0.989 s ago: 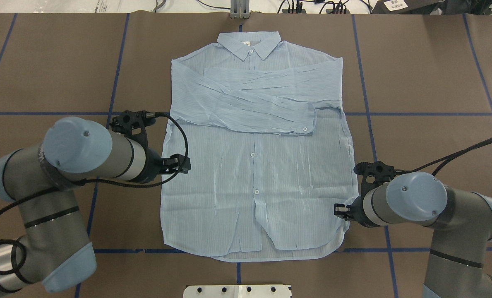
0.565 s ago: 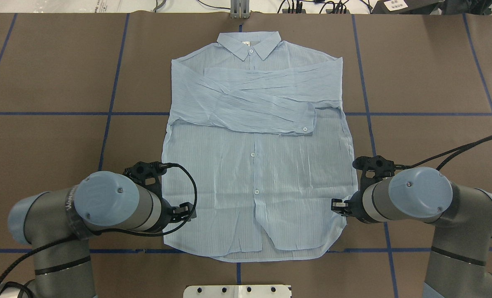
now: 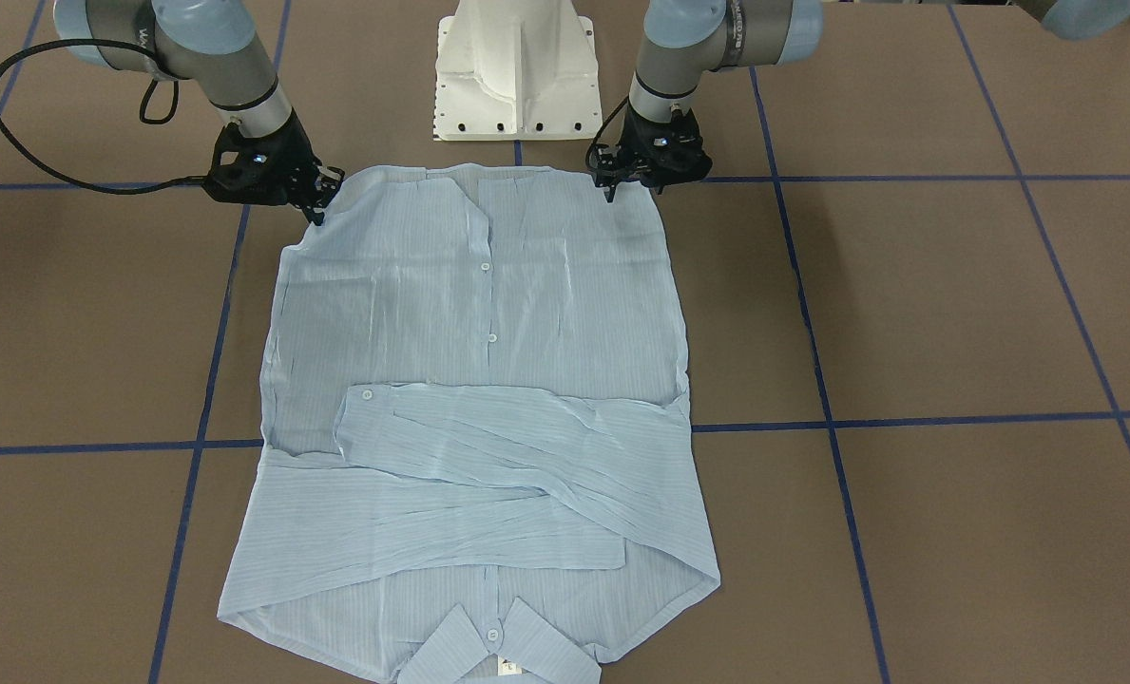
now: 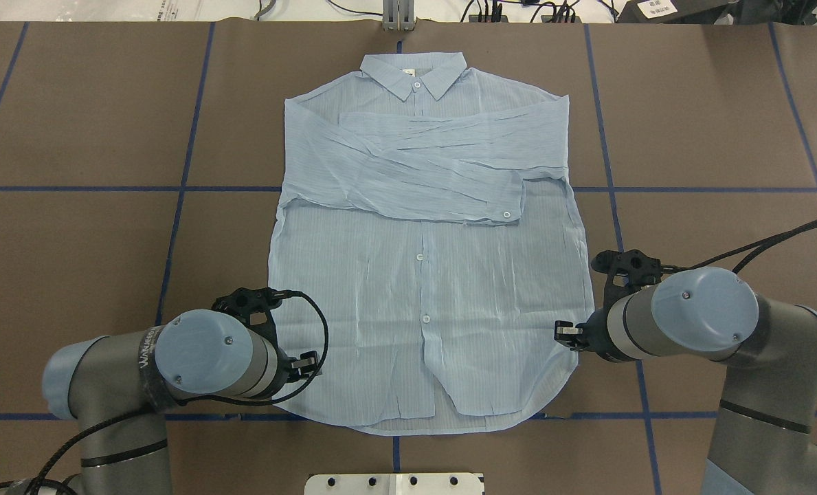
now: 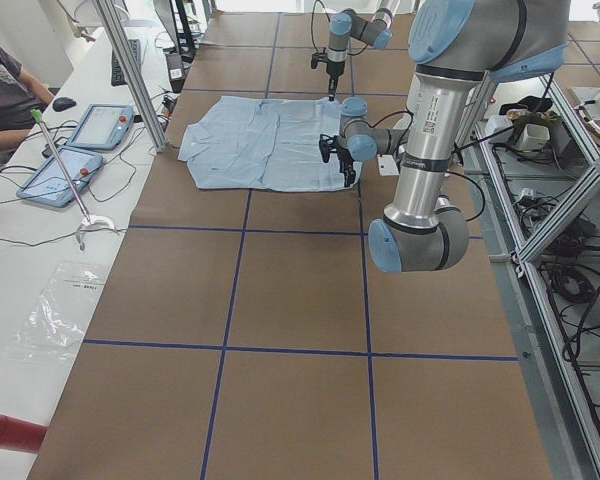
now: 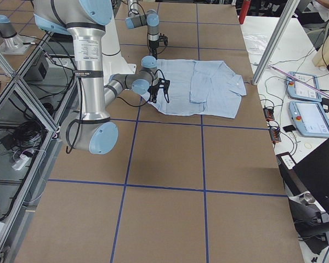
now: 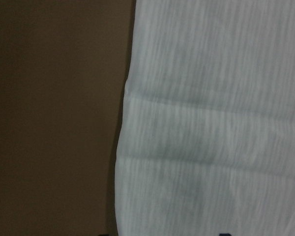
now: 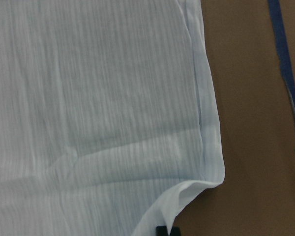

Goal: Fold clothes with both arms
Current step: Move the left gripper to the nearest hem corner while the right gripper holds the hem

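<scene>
The pale-blue striped shirt (image 4: 422, 289) lies flat and buttoned on the brown table, collar (image 4: 413, 72) at the far side, both sleeves folded across the chest. It also shows in the front-facing view (image 3: 469, 313). My left gripper (image 4: 312, 364) is at the shirt's lower left hem corner (image 3: 612, 185). In the left wrist view the shirt's edge (image 7: 211, 123) fills the frame and the jaws look apart. My right gripper (image 4: 563, 333) is at the lower right side edge (image 3: 317, 204). In the right wrist view the fabric (image 8: 98, 98) rises in a peak to the closed fingertips (image 8: 162, 230).
The white pedestal base (image 3: 517, 66) stands just behind the hem. Blue tape lines (image 4: 181, 189) cross the brown table cover. A metal post (image 4: 398, 14) stands beyond the collar. Tablets (image 5: 100, 125) and a seated person are on the operators' side.
My left arm has moved along the shirt's left edge from mid-side to the lower hem corner. My right gripper has shifted only slightly at the right edge.
</scene>
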